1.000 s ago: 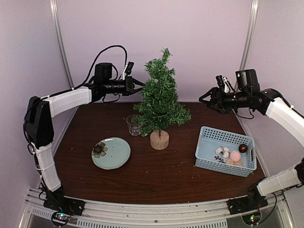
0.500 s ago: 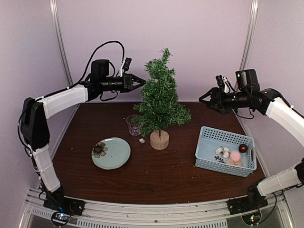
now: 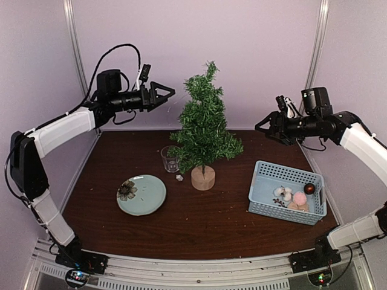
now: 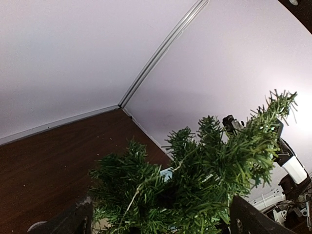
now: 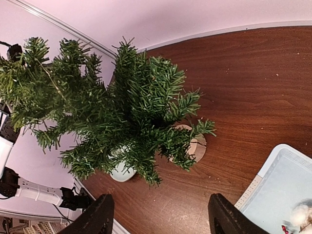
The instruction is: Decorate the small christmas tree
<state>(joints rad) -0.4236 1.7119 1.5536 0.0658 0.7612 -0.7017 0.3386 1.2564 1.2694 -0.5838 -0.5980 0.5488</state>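
1. The miniature green bristly fir on a round light-wood stump stands upright on the dark brown wooden table, just beside a clear drinking glass.
2. The left gripper hovers left of its top, fingers spread apart.
3. The right gripper hangs well to its right, fingers apart.

One tree, one glass, one plate, one basket

**No legible writing in any view**

No text, label, brand or number can be read. The small christmas tree, the blue basket and the drinking glass show no lettering. The green plate bears only a flower motif, without words.
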